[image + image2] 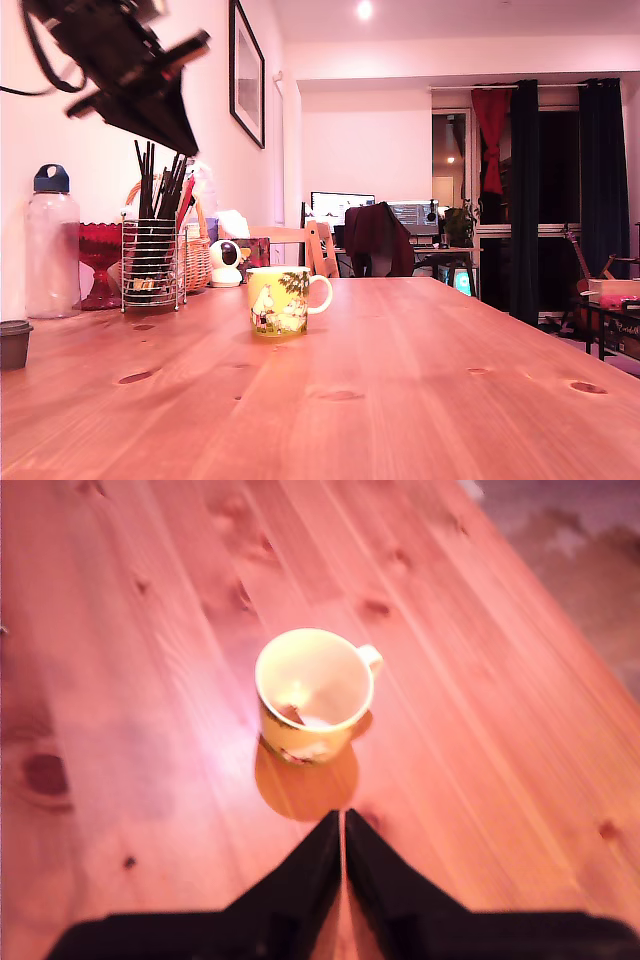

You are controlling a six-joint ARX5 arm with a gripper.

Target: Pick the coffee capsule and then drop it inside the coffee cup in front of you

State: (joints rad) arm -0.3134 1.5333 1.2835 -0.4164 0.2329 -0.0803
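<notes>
1. The gripper [343,825] hangs high above the table [420,390], pointing down toward the coffee cup [314,692]. Its two black fingers [310,865] lie together with only a hairline gap. Nothing is held between them.
2. The wrist view shows a small brown object [291,713] against the cup's inner wall. This is judged to be the coffee capsule, though blur prevents certainty. If so, the drop is done and the raised, empty gripper fits that.
3. The cup stands upright on the table, handle toward the exterior view's right, well apart from other items.
4. The surface is knotted pine planking, bare around the cup.
5. Clutter sits along the wall at the exterior view's left: a clear bottle [51,245] with a dark cap, a red glass bowl [99,262], a wire holder of dark sticks [152,258] and a small dark pot [14,343].
6. Beyond lie chairs, a desk with monitors and dark curtains.
</notes>
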